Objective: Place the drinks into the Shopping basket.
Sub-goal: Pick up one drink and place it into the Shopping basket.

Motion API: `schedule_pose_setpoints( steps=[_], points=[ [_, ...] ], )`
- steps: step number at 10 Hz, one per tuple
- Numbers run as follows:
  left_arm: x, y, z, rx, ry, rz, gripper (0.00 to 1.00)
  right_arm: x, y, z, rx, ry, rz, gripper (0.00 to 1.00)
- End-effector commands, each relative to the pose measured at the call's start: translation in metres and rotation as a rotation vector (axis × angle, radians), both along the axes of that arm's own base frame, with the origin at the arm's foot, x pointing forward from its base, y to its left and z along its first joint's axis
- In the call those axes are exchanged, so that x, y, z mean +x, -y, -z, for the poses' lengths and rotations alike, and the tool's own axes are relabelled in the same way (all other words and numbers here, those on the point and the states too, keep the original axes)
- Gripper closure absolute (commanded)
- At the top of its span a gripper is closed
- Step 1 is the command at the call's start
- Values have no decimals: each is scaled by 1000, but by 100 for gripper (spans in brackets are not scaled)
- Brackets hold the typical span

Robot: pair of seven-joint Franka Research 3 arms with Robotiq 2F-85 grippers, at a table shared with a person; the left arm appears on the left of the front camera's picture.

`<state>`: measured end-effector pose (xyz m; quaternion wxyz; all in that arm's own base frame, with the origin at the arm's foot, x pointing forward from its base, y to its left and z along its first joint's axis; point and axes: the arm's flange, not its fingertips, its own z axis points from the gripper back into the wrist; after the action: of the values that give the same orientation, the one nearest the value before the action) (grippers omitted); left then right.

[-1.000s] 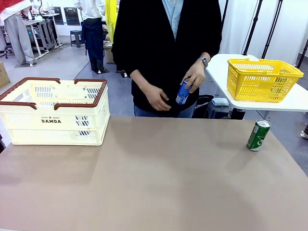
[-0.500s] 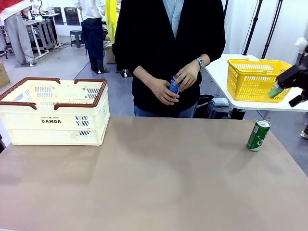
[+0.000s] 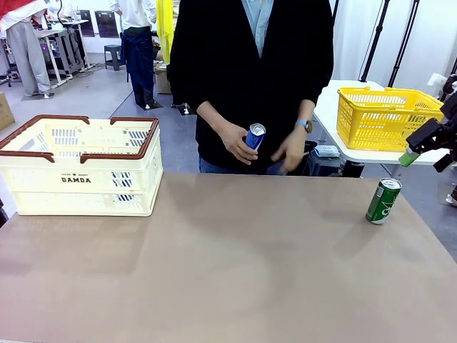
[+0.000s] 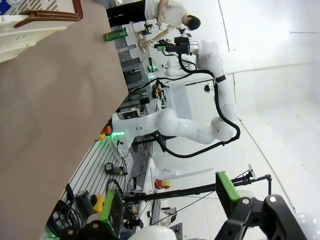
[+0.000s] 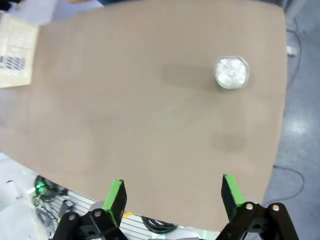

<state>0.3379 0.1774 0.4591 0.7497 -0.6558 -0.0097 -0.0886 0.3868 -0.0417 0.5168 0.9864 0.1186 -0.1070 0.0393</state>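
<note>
Cans first: we see the green can [image 3: 383, 201] upright near the right edge of the table [image 3: 214, 271], and the blue can [image 3: 254, 136] in the person's hand [image 3: 235, 141] beyond the far edge. The basket [image 3: 78, 168] sits at the table's far left. Our left gripper [image 4: 167, 200] and right gripper [image 5: 172, 192] are both released, grasping nothing.

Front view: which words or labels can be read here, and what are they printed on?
"DAMDA": black print on the cream basket, front wall.
Small line above it: too small to read.
Green can: white lettering, too blurred to read.
Blue can in the person's hand: nothing legible.
</note>
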Motion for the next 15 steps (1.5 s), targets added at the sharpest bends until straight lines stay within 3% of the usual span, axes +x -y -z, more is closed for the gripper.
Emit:
schedule_pose_setpoints(
  steps=[1, 3, 6, 12, 15],
  points=[
    [-3, 0, -1, 15, -11, 3, 0, 55, 3, 5, -75, -155, 40, 0],
    [-3, 0, -1, 15, -11, 3, 0, 99, 4, 16, -120, -196, 96, 0],
    [-3, 0, -1, 15, -11, 3, 0, 156, -1, 55, -162, -350, 116, 0],
    [-3, 0, -1, 15, -11, 3, 0, 200, 17, 141, -148, -501, 187, 0],
    [-3, 0, -1, 15, -11, 3, 0, 205, 19, 161, -141, -539, 184, 0]
  ],
)
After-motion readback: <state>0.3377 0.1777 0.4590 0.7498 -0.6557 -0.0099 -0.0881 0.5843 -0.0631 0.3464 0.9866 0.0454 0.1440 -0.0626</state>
